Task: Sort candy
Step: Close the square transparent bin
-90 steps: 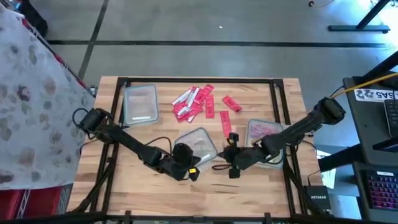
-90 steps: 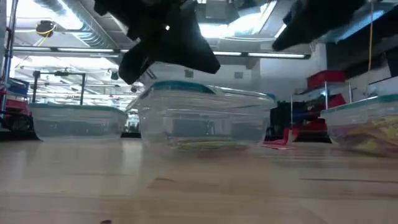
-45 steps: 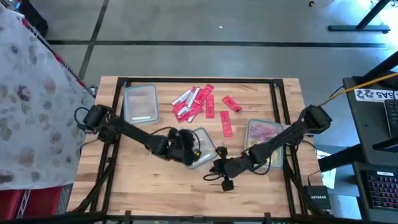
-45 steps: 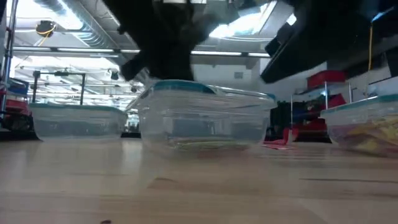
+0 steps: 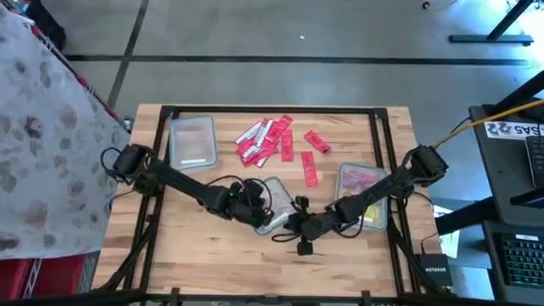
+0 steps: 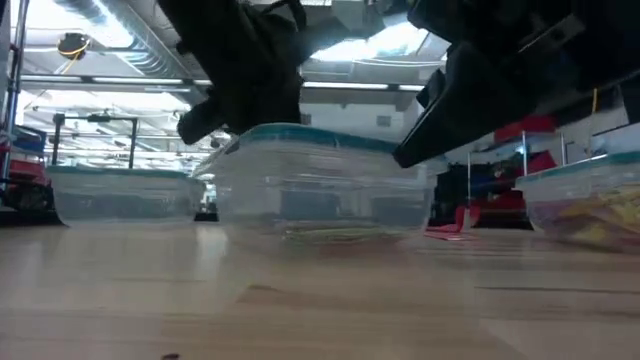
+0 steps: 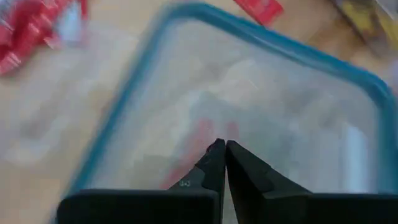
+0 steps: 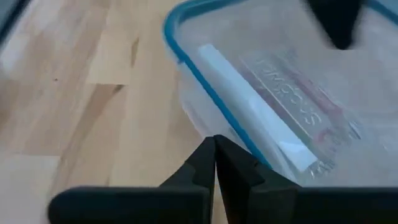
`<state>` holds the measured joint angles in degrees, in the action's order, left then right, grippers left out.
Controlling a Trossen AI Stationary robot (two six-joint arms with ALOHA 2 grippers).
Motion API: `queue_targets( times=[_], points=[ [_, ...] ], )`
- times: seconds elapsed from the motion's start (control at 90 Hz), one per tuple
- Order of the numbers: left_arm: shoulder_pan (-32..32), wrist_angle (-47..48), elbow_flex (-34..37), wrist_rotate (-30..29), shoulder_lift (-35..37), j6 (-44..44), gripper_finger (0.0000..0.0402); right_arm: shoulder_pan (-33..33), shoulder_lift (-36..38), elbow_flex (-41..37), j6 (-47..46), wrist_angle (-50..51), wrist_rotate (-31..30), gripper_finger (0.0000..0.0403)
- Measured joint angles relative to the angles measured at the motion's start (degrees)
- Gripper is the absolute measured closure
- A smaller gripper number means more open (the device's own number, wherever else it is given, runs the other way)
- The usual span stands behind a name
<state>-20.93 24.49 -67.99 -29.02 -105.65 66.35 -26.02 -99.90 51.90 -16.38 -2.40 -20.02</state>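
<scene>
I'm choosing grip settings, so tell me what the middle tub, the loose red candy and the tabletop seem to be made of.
Middle tub: clear, glossy plastic with a teal rim; the contents and the room show through its walls in the low view.
Red candy: thin wrappers, probably plastic film or foil; the sheen is too faint to tell.
Tabletop: pale wood with visible grain and plank seams, smooth matte finish.

"NETGEAR" on black box [image 5: 435, 270], right of table [image 5: 195, 246]. White label [image 5: 515, 128] beside it: characters unreadable.
</scene>
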Motion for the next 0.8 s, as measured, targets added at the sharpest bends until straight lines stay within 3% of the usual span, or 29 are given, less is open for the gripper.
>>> queue_targets(
  times=[0.2,0.544,0.8],
  points=[
    [-1.0,-1.6,-0.2,4.0,-2.3,2.2,0.0401,0.0,-0.1,-0.4,5.6,-0.4,-3.6,0.0402],
    [-1.4,-3.6,-0.1,2.2,-4.0,2.2,0.0401,0.0,-0.1,-5.1,10.1,-10.2,-4.6,0.0402],
    [-1.4,-3.7,-0.1,2.3,-4.0,1.8,0.0401,0.0,-2.0,-7.7,20.4,-19.1,-5.0,0.0402]
  ],
)
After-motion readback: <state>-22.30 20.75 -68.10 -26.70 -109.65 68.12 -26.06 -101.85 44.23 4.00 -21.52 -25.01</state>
